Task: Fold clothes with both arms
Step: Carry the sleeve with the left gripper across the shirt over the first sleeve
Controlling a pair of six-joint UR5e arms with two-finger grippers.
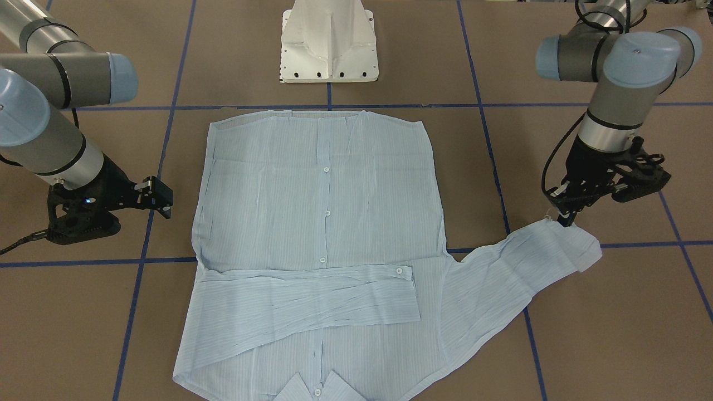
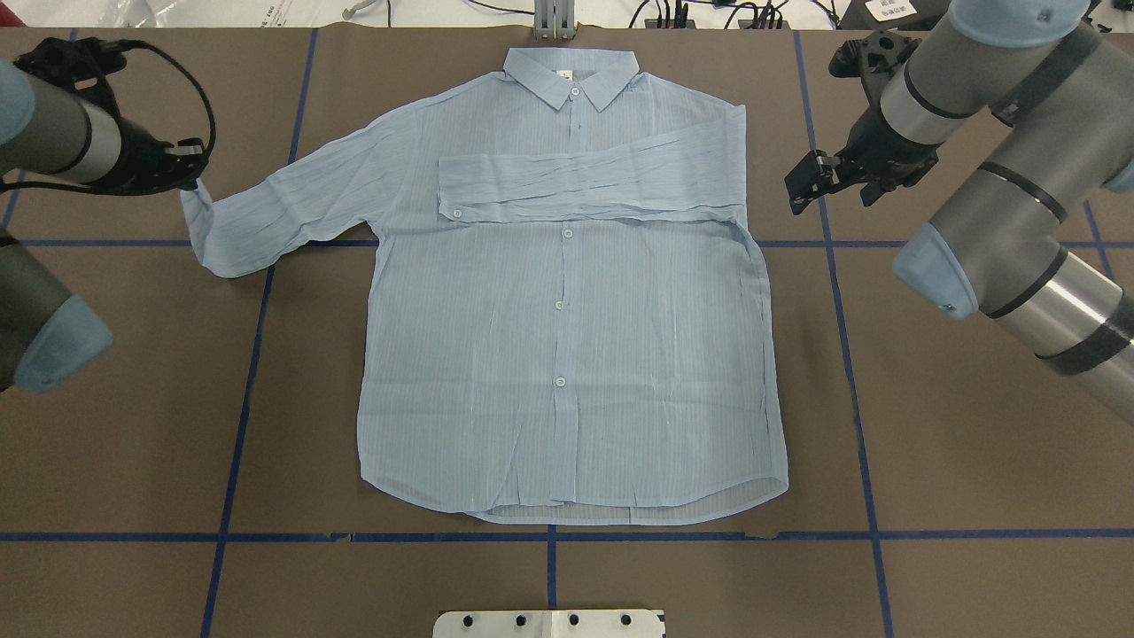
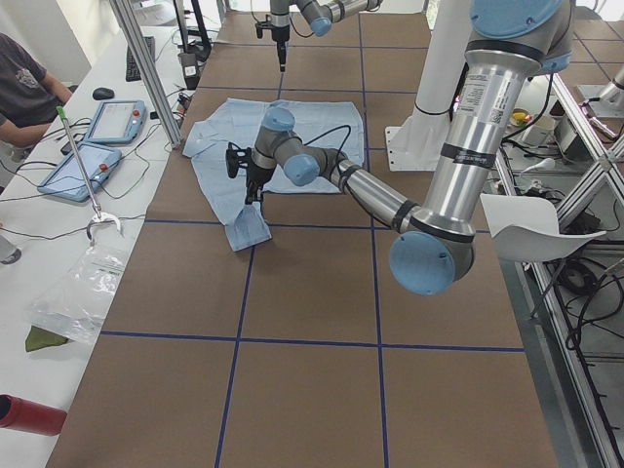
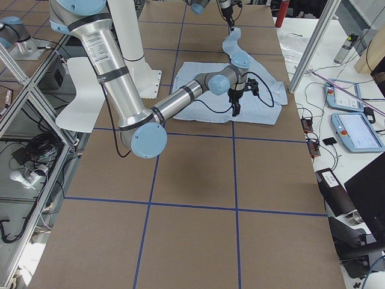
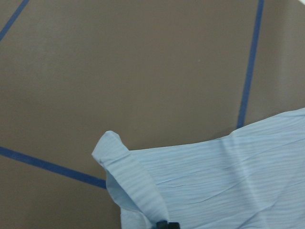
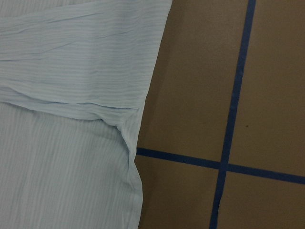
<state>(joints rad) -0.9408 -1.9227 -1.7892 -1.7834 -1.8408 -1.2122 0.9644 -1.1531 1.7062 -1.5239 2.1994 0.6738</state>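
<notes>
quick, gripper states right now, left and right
left gripper: shut on the sleeve
right gripper: looks open, holding nothing

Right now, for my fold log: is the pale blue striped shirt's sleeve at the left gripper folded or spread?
Spread: the pale blue sleeve reaches sideways over the brown table, cuff end held in the left gripper.

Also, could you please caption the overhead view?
Left gripper holds the shirt by its outstretched sleeve's cuff; the other sleeve lies folded across the chest, right gripper off the cloth.
</notes>
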